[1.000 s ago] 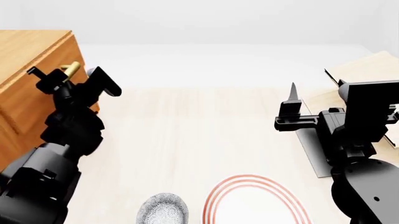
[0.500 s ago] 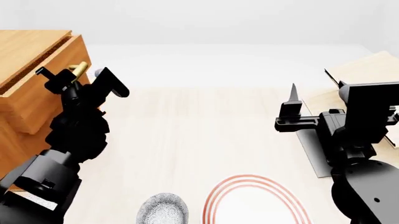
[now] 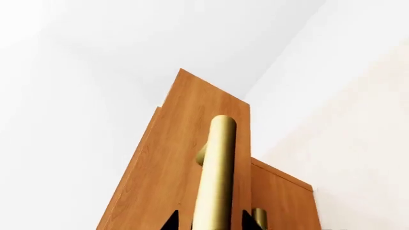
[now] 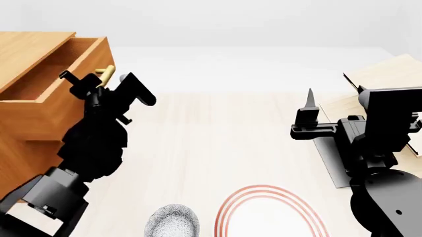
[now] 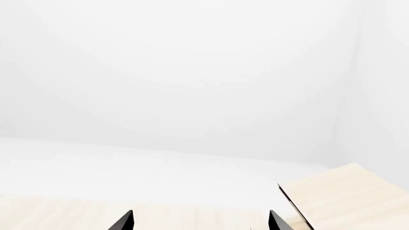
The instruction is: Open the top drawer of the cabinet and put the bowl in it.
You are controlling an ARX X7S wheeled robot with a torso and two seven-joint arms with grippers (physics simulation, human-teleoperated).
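Note:
The orange-brown cabinet point(image 4: 23, 47) stands at the left. Its top drawer point(image 4: 39, 116) is pulled partly out, and its inside shows. My left gripper point(image 4: 102, 79) is shut on the drawer's brass bar handle point(image 4: 105, 72). In the left wrist view the handle point(image 3: 216, 163) runs between my gripper's two fingertips point(image 3: 210, 221), against the drawer front point(image 3: 172, 158). The speckled white bowl point(image 4: 173, 222) sits on the table at the near edge, well below the left arm. My right gripper point(image 4: 309, 111) is open and empty at the right, and it also shows in the right wrist view point(image 5: 199, 223).
A white plate with red rings point(image 4: 267, 212) lies just right of the bowl. A pale tilted wooden rack point(image 4: 382, 71) on a black stand point(image 4: 329, 160) is at the right behind my right arm, and also shows in the right wrist view point(image 5: 345, 196).
My left gripper has moved right with the handle, and the top drawer has slid further out of the cabinet. The right arm, bowl and plate have not moved.

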